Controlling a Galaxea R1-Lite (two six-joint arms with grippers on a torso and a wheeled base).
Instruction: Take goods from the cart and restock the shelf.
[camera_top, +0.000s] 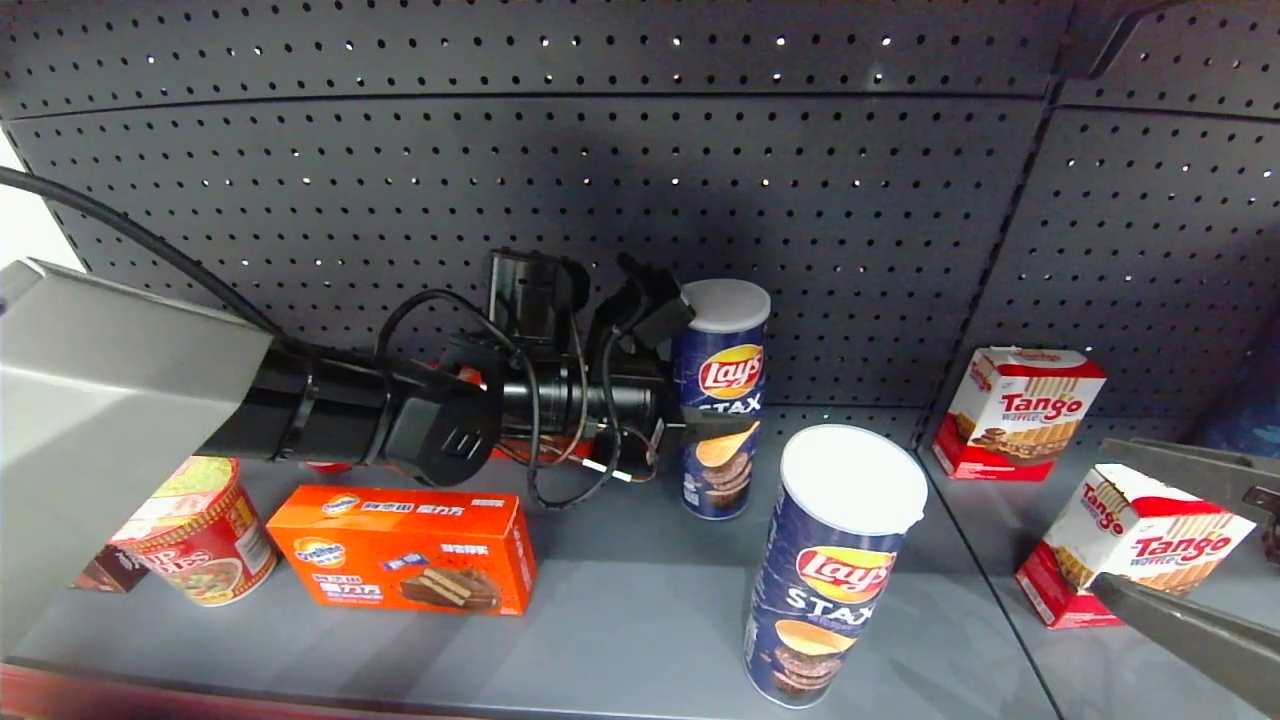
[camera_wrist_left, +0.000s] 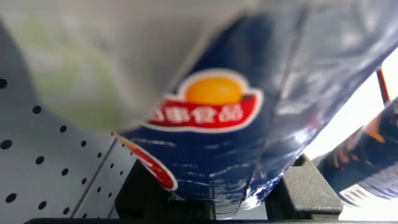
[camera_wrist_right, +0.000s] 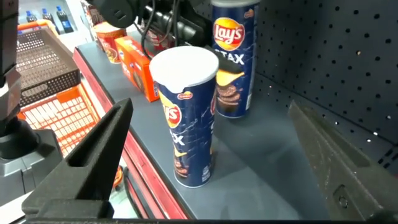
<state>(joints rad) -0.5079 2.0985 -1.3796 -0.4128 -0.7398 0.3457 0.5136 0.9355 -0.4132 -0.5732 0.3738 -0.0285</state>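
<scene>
Closest to you, in the right wrist view, is the orange cart (camera_wrist_right: 43, 106). It sits just off the red front edge of the shelf (camera_top: 620, 640). The shelf is flat, grey and smooth.

Your right gripper (camera_top: 1100, 515) is low at the right end of the shelf, and its jaws are spread wide with nothing in them. One wafer box (camera_top: 1140, 545) lies tilted near it. The front chips can (camera_top: 835, 560) stands up straight close to the shelf edge, apart from the right gripper. It is a tall, dark blue tube with a white lid and a red and yellow badge. To the left are an orange biscuit box (camera_top: 400, 550) lying flat and a cup of noodles (camera_top: 200, 530).

Farther in, your left arm reaches across from the left. The left gripper (camera_top: 712, 365) pinches the back chips can (camera_top: 725, 370), with one finger on each side. This can looks the same as the front one and stands up straight near the back of the shelf. In the left wrist view its shiny blue side sits between the two black pads (camera_wrist_left: 305, 193). A second wafer box (camera_top: 1020, 410) stands at the back right.

Behind everything is the back wall (camera_top: 600, 180), a dark grey board full of small round holes.
</scene>
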